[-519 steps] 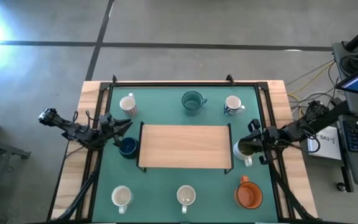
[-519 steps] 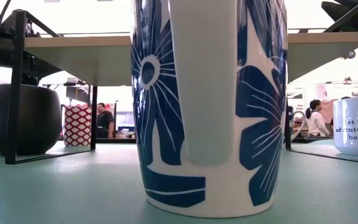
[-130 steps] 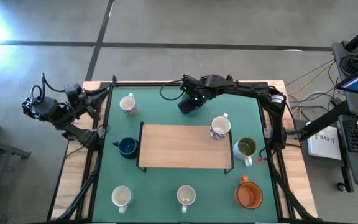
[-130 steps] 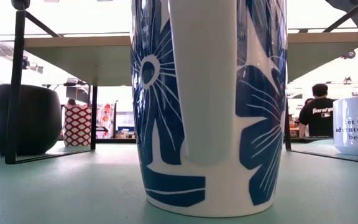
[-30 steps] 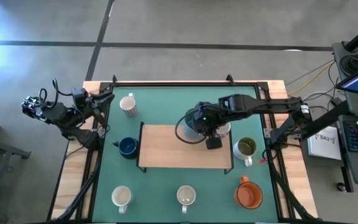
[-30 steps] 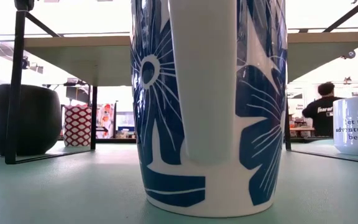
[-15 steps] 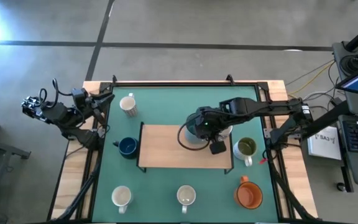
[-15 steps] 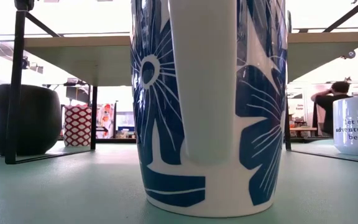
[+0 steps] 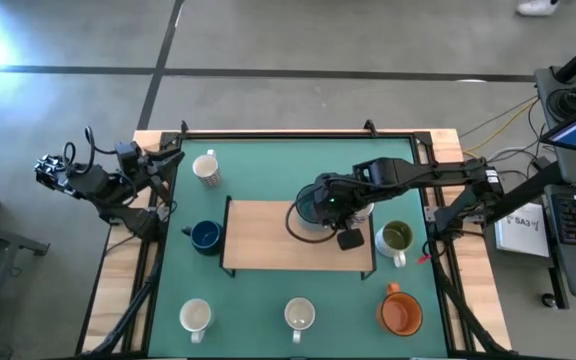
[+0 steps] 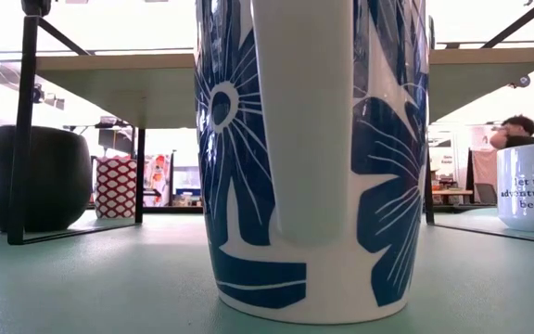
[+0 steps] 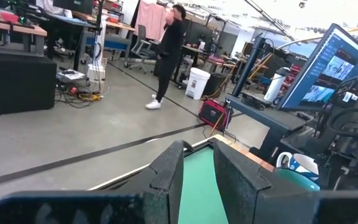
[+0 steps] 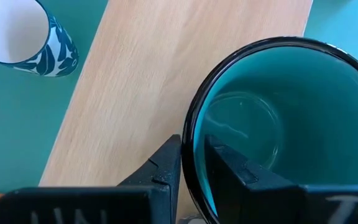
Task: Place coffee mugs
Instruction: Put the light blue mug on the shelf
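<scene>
A teal mug stands upright on the wooden shelf in the middle of the table. My right gripper is open and slants down over it. One finger stands outside the rim and one inside. A white mug shows partly beside that arm. My left gripper is open, held up at the table's left edge, and holds nothing. My right gripper has its fingers astride the teal mug's rim, coming from above and from the table's right. A strip of the mug's inside shows between the rim and the inner finger. I cannot tell whether the outer finger touches the rim.
More mugs stand on the green mat: patterned cream, navy, white, blue-flowered white close before the low camera, orange, olive-inside. The shelf's left half is bare.
</scene>
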Robot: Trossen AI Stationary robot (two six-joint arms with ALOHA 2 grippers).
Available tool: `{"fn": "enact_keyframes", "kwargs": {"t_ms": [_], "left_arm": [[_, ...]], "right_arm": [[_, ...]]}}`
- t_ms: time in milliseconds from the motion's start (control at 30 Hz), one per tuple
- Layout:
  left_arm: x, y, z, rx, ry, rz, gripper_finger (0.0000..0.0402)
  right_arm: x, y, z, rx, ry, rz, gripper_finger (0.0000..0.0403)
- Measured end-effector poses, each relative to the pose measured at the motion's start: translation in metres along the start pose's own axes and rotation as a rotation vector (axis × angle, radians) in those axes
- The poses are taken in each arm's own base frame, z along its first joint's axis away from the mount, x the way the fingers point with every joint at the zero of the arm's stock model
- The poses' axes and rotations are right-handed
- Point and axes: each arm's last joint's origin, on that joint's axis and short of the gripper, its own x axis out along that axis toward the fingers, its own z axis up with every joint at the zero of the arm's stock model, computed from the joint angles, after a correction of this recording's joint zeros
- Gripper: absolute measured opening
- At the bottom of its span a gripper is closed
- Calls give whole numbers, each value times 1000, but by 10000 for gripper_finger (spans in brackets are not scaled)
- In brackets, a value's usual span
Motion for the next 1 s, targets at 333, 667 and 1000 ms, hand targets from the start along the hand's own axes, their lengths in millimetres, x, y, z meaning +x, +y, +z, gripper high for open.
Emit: {"fn": "enact_keyframes", "kwargs": {"t_ms": [333, 667, 1000], "left_arm": [[0, 0, 0, 6, 3, 1, 72], [0, 0, -1, 16, 3, 1, 72], [0, 0, 0, 19, 3, 1, 72]], "right_arm": [[0, 0, 0, 0, 2, 1, 51], [0, 0, -2, 2, 21, 4, 52], [-3, 2, -6, 4, 45, 9, 48]]}}
